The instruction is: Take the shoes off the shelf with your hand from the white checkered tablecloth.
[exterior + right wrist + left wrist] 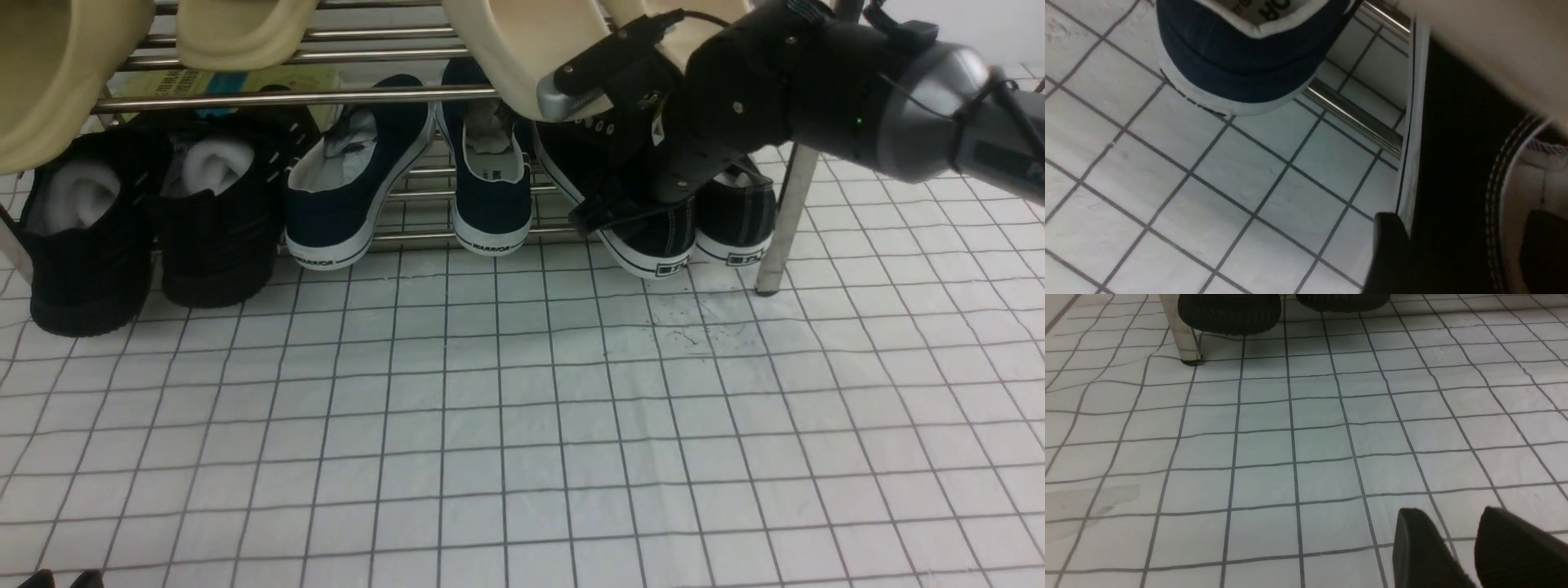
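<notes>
The shoes, black canvas sneakers with striped white soles, stand heels out at the right end of the shelf's (326, 98) lower tier, one (653, 237) beside the other (739, 220). My right gripper (624, 208) reaches down into the nearer one. In the right wrist view the right gripper (1461, 220) stands open astride that shoe's (1453, 143) side wall, with one finger (1388, 245) outside against the sole and the other inside the collar. My left gripper (1453, 539) hovers low over the white checkered tablecloth (522, 408), open a little and empty.
Navy plimsolls (359, 188) sit mid-shelf, and the nearer one (1241, 61) is close beside my right gripper. All-black chunky shoes (155, 229) stand at the left. Beige slippers (522, 49) hang over the upper rods just above my right arm. A chrome post (788, 220) rises right of the sneakers.
</notes>
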Motion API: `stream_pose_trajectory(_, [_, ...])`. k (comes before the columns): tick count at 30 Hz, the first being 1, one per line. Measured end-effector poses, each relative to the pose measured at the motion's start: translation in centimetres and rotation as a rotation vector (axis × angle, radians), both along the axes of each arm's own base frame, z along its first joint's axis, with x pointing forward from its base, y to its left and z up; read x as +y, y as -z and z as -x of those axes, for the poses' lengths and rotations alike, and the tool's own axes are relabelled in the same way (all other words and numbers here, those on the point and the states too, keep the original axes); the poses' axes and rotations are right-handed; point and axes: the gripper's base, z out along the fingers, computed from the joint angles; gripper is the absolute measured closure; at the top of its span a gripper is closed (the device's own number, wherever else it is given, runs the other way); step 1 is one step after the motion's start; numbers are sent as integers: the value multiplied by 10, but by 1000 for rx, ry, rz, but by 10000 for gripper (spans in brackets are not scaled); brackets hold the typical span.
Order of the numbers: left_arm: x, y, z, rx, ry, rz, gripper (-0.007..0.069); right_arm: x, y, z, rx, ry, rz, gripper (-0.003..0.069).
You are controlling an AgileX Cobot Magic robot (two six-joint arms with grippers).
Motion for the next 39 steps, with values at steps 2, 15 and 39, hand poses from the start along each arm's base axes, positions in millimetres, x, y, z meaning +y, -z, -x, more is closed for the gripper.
stream_pose_trajectory(2, [0,0,0,0,0,0,384,0,3,-1,-1,-2,9,284])
stream_pose_trajectory(15, [0,0,0,0,0,0,384,-2,-1,0,3,0,30,657])
stream_pose_trajectory(39, [0,0,0,0,0,0,384,-31,-94,58,44,33,-67,656])
